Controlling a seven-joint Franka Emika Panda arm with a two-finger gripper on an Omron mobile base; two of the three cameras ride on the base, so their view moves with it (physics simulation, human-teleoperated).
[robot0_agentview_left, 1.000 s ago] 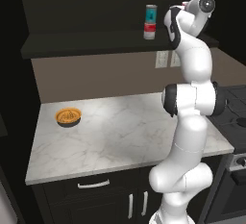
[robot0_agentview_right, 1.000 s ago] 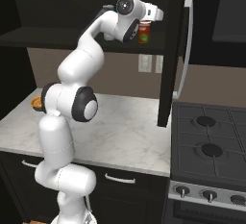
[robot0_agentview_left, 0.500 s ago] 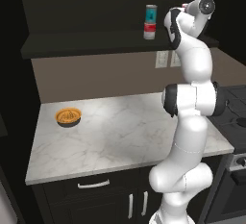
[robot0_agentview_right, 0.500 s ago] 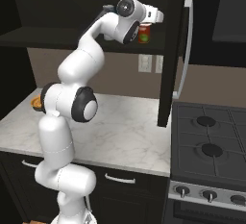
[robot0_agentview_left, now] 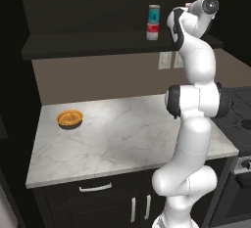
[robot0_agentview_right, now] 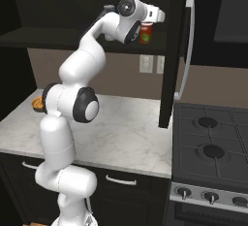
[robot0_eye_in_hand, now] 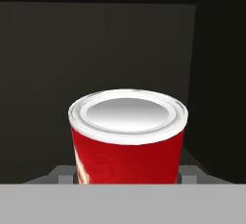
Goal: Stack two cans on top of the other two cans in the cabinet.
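Up inside the black cabinet (robot0_agentview_left: 117,43), the pincer (robot0_eye_in_hand: 127,176) has its fingers closed on either side of a red can (robot0_eye_in_hand: 128,139), while well below it lie the marble counter (robot0_agentview_left: 122,134) and the stove (robot0_agentview_right: 213,145).

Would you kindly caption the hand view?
Red can with a silver lid, close between the gripper's fingertips, inside the dark cabinet.

orange bowl (robot0_agentview_left: 69,119) on marble counter (robot0_agentview_left: 127,139); stove (robot0_agentview_right: 210,154) beside.
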